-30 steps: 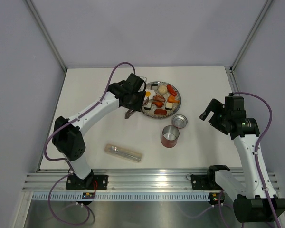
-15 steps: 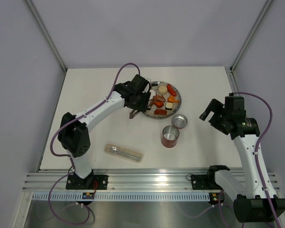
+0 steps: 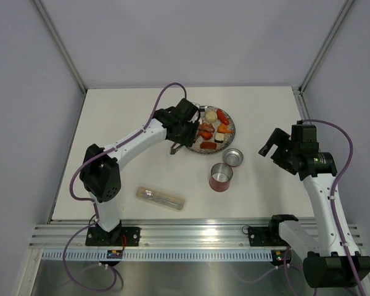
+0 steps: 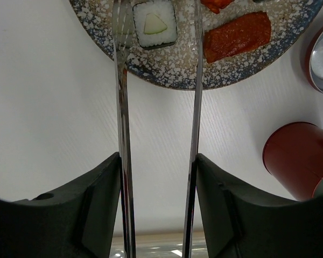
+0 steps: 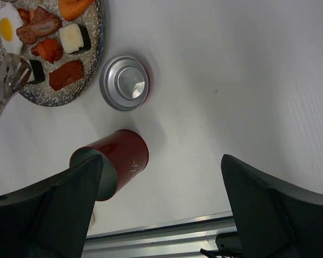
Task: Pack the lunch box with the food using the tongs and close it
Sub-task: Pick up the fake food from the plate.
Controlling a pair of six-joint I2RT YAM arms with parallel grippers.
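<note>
Left hand (image 4: 158,166) clamped on tongs (image 4: 121,134), arms parted. Sushi block (image 4: 155,24) lies between them, top of wrist view, on plate (image 4: 167,78). Tongs' long axis vertical.

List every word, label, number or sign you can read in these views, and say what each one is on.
Red jar: a faint pale marking on its side, seen in the right wrist view, too small and blurred to read.
Lid, plate, tongs: no lettering visible.
No text in any view can be read.
</note>
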